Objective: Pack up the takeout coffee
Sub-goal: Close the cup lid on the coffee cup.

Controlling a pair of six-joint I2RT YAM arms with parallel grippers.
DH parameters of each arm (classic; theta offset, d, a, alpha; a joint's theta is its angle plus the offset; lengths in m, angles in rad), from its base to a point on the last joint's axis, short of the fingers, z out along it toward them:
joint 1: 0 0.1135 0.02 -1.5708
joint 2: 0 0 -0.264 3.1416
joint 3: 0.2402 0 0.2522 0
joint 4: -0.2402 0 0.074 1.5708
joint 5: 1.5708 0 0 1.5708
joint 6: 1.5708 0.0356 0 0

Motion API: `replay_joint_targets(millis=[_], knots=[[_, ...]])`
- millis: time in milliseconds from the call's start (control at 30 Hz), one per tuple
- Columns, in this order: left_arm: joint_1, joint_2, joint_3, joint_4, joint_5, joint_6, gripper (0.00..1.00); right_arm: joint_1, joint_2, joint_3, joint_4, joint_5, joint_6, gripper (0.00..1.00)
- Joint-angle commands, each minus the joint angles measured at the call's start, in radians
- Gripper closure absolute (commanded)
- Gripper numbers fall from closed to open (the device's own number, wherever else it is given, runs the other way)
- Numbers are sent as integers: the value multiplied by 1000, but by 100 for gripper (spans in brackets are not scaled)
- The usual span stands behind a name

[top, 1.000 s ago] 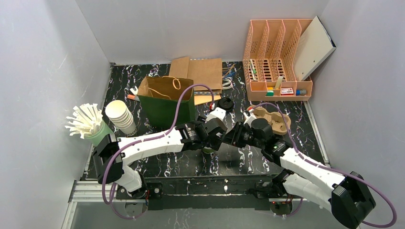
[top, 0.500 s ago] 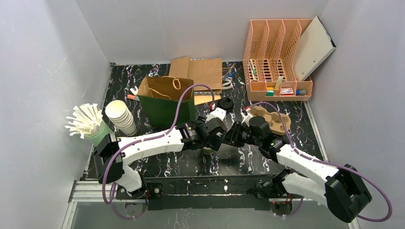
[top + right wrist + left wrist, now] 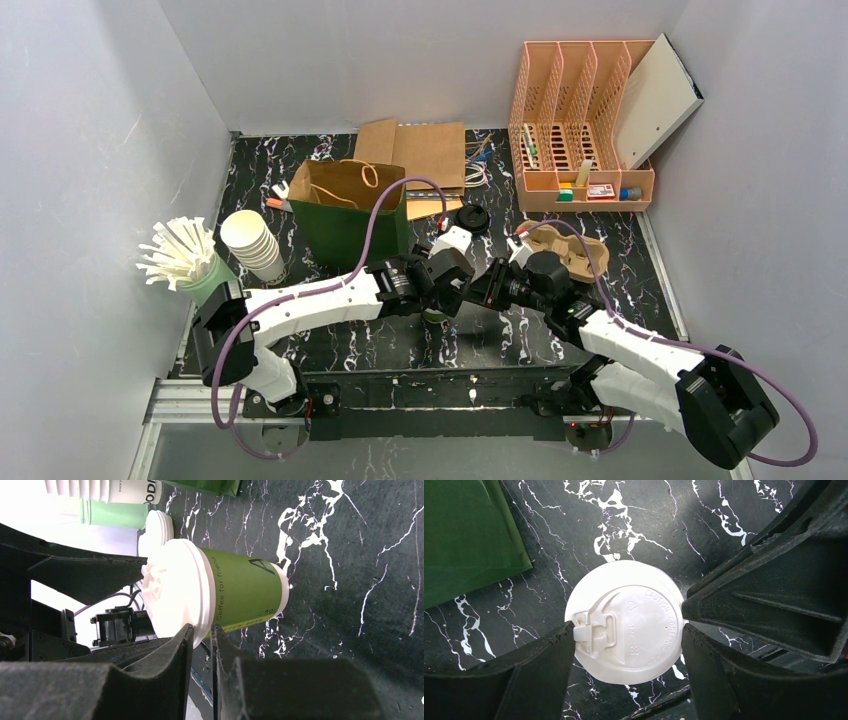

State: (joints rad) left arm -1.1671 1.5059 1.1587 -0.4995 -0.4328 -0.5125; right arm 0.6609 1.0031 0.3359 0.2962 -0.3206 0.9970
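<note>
- Clamping white lid [image 3: 629,625] from above with left jaws, one pad touching each side of its rim.
- Capping green coffee cup [image 3: 245,595] with that lid, flush all round as far as visible.
- Standing upright on black marble worktop [image 3: 649,525], on near side of green bag [image 3: 350,225], just off its right corner, close but not touching.
- Pointing right jaws at cup from right of bag, low and side-on, tips at lid's rim beside cup wall.
- Showing only a thin slit between right jaws; cannot tell whether pinching rim or stopping just short of it.
- Left of bag: stack of white paper cups [image 3: 250,240], then green holder of white straws [image 3: 185,255] further left.
- Right of bag: black lid [image 3: 473,217] just beside, cardboard cup carrier [image 3: 585,250] farther right, near edge hidden by right arm.
- Behind bag: flat brown paper bags [image 3: 430,150] touching its back; orange file rack [image 3: 575,120] well apart, back right.
</note>
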Motion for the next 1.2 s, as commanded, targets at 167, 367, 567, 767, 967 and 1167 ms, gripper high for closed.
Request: replay_joint_targets(millis=[167, 367, 567, 767, 967, 1167], knots=[[-2, 22, -16, -72, 24, -1, 29, 9, -31, 32, -155, 33, -71, 68], [-2, 49, 130, -154, -24, 40, 28, 8, -100, 200, -326, 135, -185, 52], [-2, 40, 165, -170, -25, 49, 16, 9, -171, 278, -456, 234, -257, 19], [-2, 26, 155, -169, -17, 34, 8, 8, -224, 301, -528, 285, -316, 5], [-2, -36, 192, -186, -25, 36, 5, 9, -218, 353, -580, 278, -412, 2], [58, -164, 262, -257, -56, 41, 6, 9, -204, 405, -614, 289, -456, 2]])
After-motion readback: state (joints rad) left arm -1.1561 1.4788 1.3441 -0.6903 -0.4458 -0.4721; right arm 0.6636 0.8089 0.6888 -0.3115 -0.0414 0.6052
